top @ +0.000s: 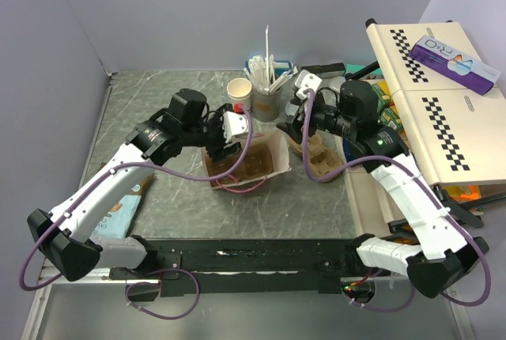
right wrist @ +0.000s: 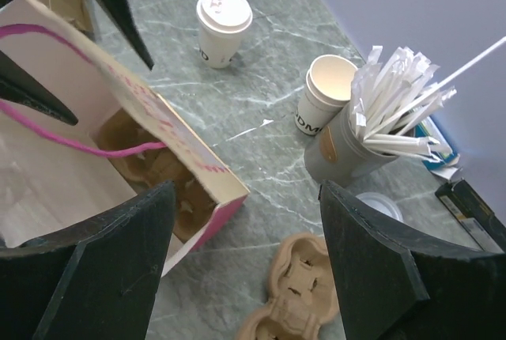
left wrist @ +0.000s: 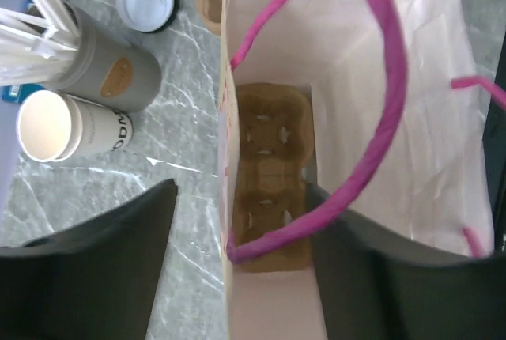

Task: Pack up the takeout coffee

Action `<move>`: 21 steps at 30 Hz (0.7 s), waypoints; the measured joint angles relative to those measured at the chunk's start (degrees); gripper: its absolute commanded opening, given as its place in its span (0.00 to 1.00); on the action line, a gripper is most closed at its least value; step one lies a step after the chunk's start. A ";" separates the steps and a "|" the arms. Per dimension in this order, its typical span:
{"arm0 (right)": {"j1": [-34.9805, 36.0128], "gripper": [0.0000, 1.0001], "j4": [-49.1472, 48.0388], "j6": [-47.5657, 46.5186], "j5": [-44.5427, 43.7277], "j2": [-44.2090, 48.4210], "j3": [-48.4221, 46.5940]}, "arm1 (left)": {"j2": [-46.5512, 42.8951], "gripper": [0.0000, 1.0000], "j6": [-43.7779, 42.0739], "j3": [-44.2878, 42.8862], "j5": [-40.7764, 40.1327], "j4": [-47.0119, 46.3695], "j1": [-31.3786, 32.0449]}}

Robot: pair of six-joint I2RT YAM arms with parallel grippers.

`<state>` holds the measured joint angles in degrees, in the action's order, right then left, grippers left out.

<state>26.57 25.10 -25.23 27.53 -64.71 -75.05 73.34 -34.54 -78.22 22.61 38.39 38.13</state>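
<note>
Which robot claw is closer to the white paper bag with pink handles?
Left. The left gripper is at the white paper bag, a finger each side of its wall; the right gripper hangs off to its right.

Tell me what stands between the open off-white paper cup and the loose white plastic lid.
The grey cup of straws and stirrers stands between the off-white paper cup and white plastic lid, as both wrist views show.

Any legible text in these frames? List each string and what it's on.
"ODM", cut off: side of the open off-white paper cup.
"RO", rest too small: purple rectangular box.
Tan oval label on the grey cylindrical cup of straws: blurred.
Pink print on the white paper bag: unreadable.
</note>
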 measured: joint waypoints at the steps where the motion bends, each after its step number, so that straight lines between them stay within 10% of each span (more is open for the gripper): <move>1: -0.13 0.80 0.15 0.13 0.52 -0.50 -0.55 | 0.07 0.84 0.74 -0.35 0.02 -0.09 -0.26; 11: -2.25 0.80 3.34 0.81 6.93 -8.92 -8.24 | 0.48 0.99 8.79 -12.70 0.57 -3.82 -6.29; 21: -3.02 0.80 3.56 2.93 9.09 -11.28 -9.68 | 3.54 0.99 16.79 -13.79 -3.23 -7.19 -25.90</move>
<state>23.55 28.67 -22.31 36.62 -75.99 -84.73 76.88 -17.76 -92.01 19.38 31.20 12.23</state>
